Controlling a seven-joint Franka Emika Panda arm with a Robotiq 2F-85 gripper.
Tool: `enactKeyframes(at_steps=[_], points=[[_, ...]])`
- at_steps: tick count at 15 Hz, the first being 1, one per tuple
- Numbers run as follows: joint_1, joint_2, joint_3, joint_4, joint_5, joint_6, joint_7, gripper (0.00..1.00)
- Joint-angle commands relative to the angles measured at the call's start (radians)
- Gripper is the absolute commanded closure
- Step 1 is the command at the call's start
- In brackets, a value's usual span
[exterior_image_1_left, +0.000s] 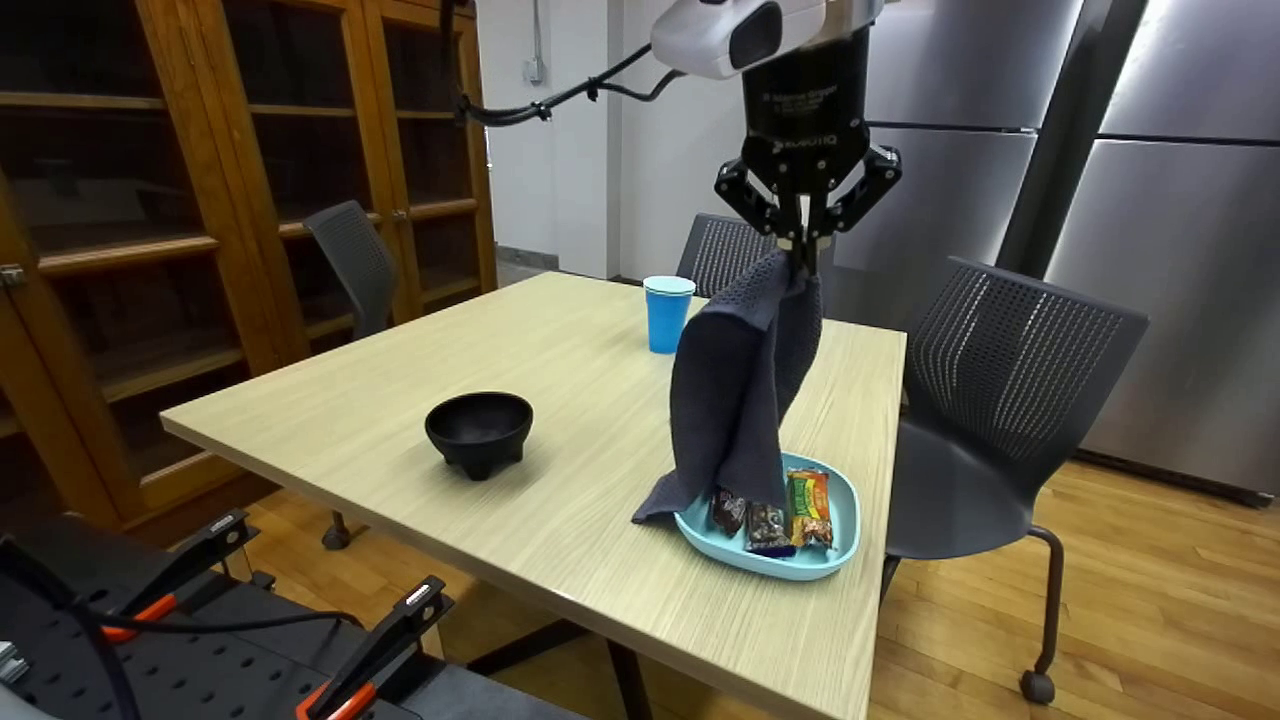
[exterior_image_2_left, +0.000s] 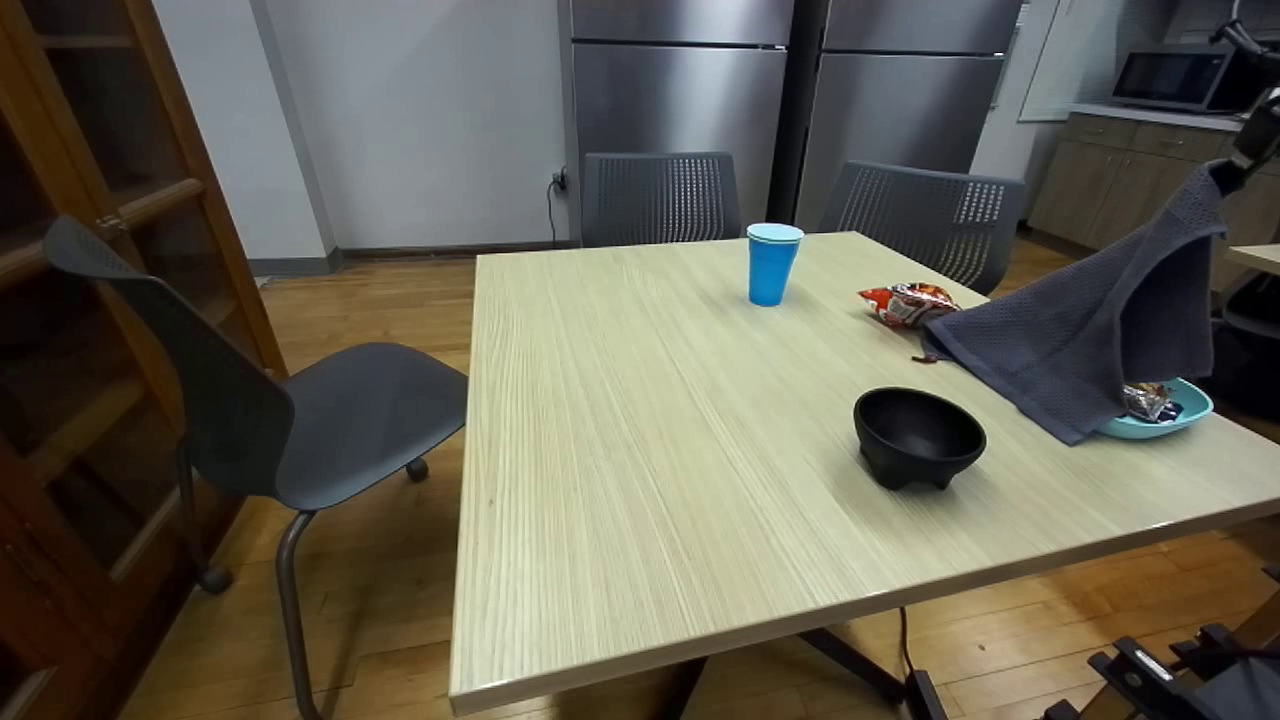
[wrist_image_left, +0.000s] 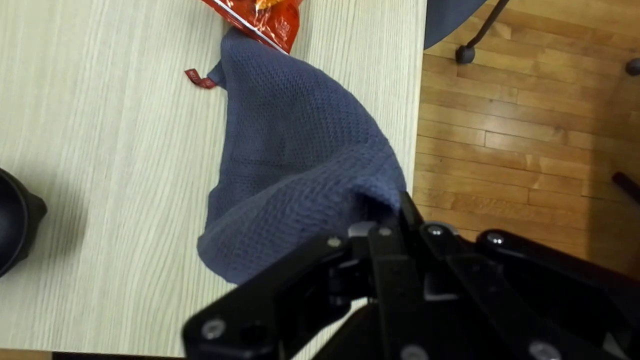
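Note:
My gripper is shut on a dark blue-grey towel and holds it up by one part. The towel hangs down; in an exterior view its lower edge covers part of a light blue tray. The tray holds a few wrapped snacks. In the wrist view the gripper pinches the towel, whose far end with a small red tag lies on the table. That end is against a red snack bag, which also shows in an exterior view.
A black footed bowl stands on the light wood table. A blue cup, apparently stacked, stands farther back. Grey chairs stand around the table. A wooden cabinet and steel refrigerators stand beyond.

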Motion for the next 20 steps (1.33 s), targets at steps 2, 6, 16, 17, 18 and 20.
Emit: enactKeyframes(at_steps=[2,6,16,17,18,20], points=[[-0.024,0.084,0.001,0.089,-0.091,-0.055,0.112,0.99],[-0.030,0.114,-0.011,0.125,-0.202,-0.053,0.214,0.99],[-0.023,0.129,-0.051,0.174,-0.348,-0.048,0.332,0.99],[-0.023,0.132,-0.054,0.178,-0.354,-0.047,0.334,0.99],[-0.023,0.139,-0.059,0.181,-0.370,-0.041,0.341,0.99],[-0.022,0.153,-0.068,0.184,-0.416,-0.024,0.362,0.99]])
